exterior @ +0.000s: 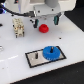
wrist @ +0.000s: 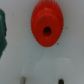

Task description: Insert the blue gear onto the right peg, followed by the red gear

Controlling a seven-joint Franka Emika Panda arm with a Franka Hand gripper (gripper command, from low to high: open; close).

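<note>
**Open gripper above red gear, blue gear on the base plate**

Gripper (exterior: 45, 21) hanging over the white table (exterior: 67, 37), fingers spread apart, holding nothing. One dark fingertip (exterior: 35, 23) toward the exterior view's left, the other toward its right, with the red gear (exterior: 44, 28) on the table just below and between them. No contact visible between fingers and gear.

From the wrist view, red gear (wrist: 46, 24) seen from above: round, toothed rim, dark centre hole, lying flat on the white surface. A dark green shape at the picture's edge, too blurred to name.

Further out, nearer the camera in the exterior view: black-edged grey base plate (exterior: 36, 57) flat on the table, well apart from the red gear. Blue gear (exterior: 50, 52) sitting on the plate's end toward the exterior view's right. A thin peg (exterior: 38, 54) standing bare on the other end.

Toward the exterior view's left, a small pale fixture (exterior: 18, 27) on the table.
</note>
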